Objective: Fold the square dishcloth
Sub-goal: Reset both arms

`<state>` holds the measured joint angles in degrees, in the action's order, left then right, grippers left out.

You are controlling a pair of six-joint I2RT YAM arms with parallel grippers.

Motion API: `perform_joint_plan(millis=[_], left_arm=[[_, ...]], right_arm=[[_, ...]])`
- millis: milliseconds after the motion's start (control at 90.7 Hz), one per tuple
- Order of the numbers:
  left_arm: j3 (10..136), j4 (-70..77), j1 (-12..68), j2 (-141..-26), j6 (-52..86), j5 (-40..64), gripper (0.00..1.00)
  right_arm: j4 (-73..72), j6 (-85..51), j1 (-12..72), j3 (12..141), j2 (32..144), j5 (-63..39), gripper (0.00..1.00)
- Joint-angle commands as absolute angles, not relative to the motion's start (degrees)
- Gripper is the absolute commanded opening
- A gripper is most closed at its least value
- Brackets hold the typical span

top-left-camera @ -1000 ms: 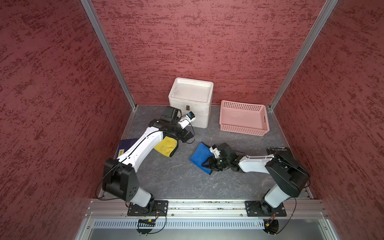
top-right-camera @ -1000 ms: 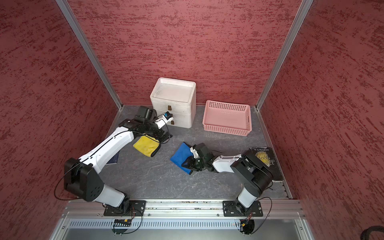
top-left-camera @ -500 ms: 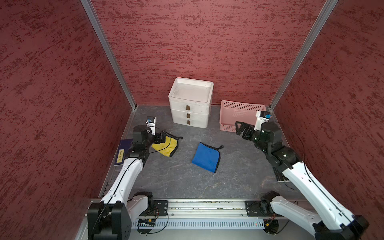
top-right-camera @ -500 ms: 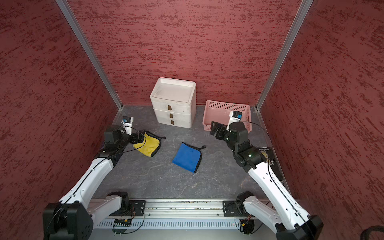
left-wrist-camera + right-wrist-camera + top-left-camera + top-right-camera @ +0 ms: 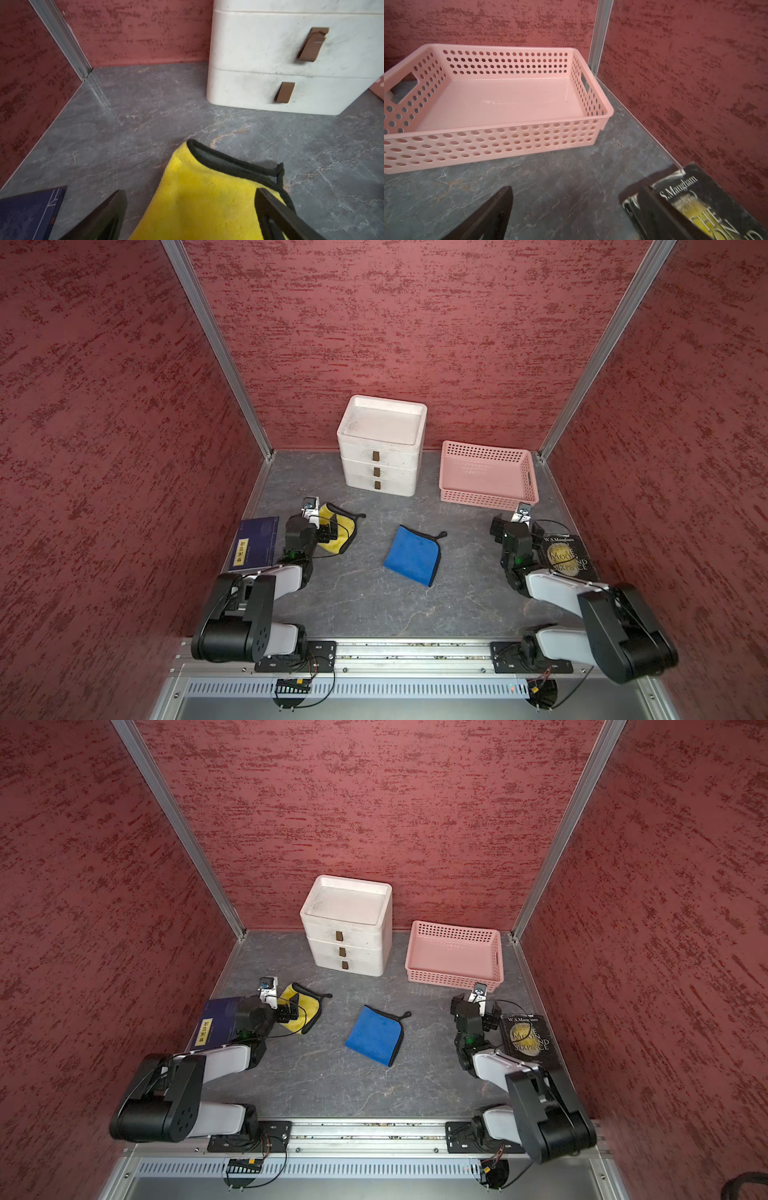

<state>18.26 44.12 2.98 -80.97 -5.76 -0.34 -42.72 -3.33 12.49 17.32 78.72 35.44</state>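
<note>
The blue dishcloth (image 5: 411,556) lies folded on the grey marbled counter (image 5: 374,605), about midway between the two arms and well apart from both. Its black trim runs along the edge facing the right arm, and a small black loop sticks out at the far corner on that side. Nothing touches it in both top views.

The left hand (image 5: 329,531) is spread wide and holds nothing. It sits low above a yellow cloth (image 5: 197,197) with black trim that lies bunched on the left part of the counter. In the left wrist view one finger (image 5: 104,216) shows against bare counter and the other (image 5: 276,209) against the trimmed edge of the cloth; whether either rests on the fabric cannot be told. A dark blue book (image 5: 253,545) lies flat just beside that arm, near the left wall.

The right hand (image 5: 515,529) is also spread wide and holds nothing. It points toward the pink perforated basket (image 5: 482,498), which stands close to the back right corner. In the right wrist view one finger (image 5: 492,212) is over bare counter and the other (image 5: 654,209) over the corner of a black paperback (image 5: 567,558) by W. S. Maugham, which lies flat along the right wall.

A white three-drawer unit (image 5: 380,448) with brown pull tabs stands against the back wall, to the left of the basket, all drawers closed.
</note>
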Motion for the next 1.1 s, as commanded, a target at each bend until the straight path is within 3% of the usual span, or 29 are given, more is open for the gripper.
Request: perform_joint_plan(millis=[0, 77, 187, 231, 276, 364, 1091], left_arm=[[16.4, 58.3, 2.7, -83.9, -4.4, -3.3, 1.0], [16.6, 64.0, 2.6, -88.6, -4.9, -3.3, 1.0], [21.8, 51.4, -1.6, -87.4, -1.5, 3.5, 1.0], [21.7, 51.8, -2.1, -87.9, -1.4, 4.7, 1.0], [21.9, 50.9, -2.1, -87.4, -1.2, 4.6, 1.0], [21.9, 50.9, -2.3, -87.5, -1.1, 5.0, 1.0], [21.7, 51.6, -2.4, -87.6, -1.3, 5.0, 1.0]], right_arm=[[-67.5, 1.7, 9.7, 13.8, 84.9, 30.8, 0.98], [-62.8, 1.6, 8.4, 15.4, 83.9, 24.0, 0.98], [-62.7, 3.0, 6.2, 16.6, 88.3, 13.1, 0.99], [-65.4, 3.5, 6.1, 17.7, 90.5, 13.8, 0.98], [-56.6, 1.6, 5.2, 20.5, 88.7, 13.3, 0.99], [-53.8, -0.3, 3.0, 21.3, 88.8, 11.0, 0.99], [-54.6, -0.5, 2.7, 21.2, 88.9, 10.9, 0.98]])
